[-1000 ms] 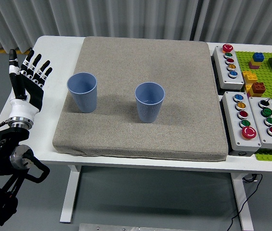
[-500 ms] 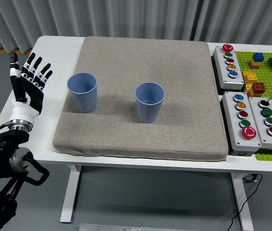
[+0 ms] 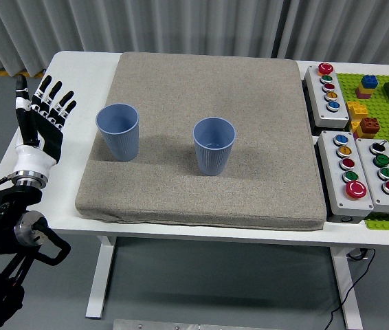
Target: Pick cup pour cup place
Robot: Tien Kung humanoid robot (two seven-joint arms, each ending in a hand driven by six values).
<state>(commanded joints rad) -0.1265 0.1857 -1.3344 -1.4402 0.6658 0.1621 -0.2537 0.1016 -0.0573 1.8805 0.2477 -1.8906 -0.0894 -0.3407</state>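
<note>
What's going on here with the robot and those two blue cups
Nothing is being held yet. The robot's left hand is raised with fingers spread over the table's left edge, short of the left blue cup. That cup and the right blue cup stand upright and apart on the grey mat. The right arm isn't visible.

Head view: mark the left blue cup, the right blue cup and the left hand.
left blue cup (image 3: 118, 135), head view, on its ribbed outer wall.
right blue cup (image 3: 214, 151), head view, on its ribbed outer wall.
left hand (image 3: 42, 124), head view, on the middle of the hand, below the spread fingers.
</note>
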